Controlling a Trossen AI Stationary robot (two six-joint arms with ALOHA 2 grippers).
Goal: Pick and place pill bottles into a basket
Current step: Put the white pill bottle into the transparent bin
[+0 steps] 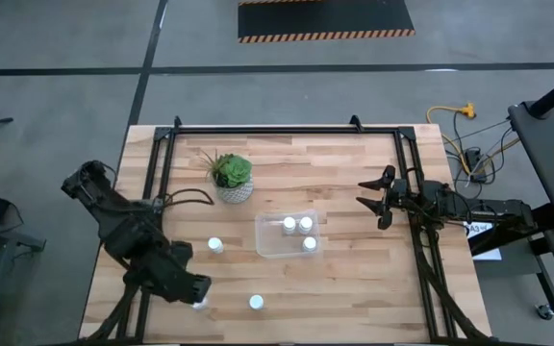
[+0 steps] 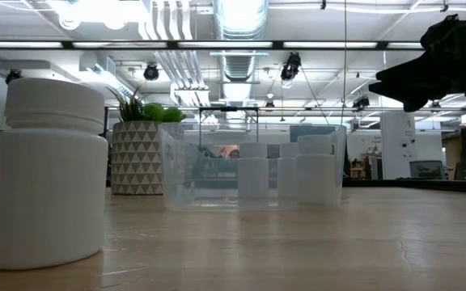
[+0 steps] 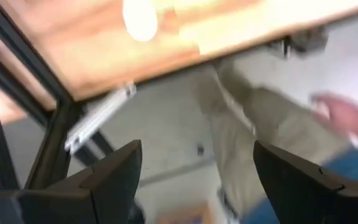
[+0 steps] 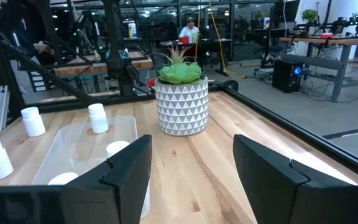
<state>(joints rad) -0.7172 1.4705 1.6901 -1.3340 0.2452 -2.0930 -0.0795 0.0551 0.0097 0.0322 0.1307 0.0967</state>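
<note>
High view: three pill bottles (image 1: 297, 231) are standing inside the basket (image 1: 267, 244); two are sitting loose at seven o'clock from it. My left gripper (image 1: 197, 294), fingers spread, is hovering nearby; my right gripper (image 1: 371, 195) is waiting spread at three o'clock.

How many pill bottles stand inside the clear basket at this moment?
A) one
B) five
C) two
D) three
D: the high view shows three white caps inside the basket, at and; the other bottles stand outside it on the table.
</note>
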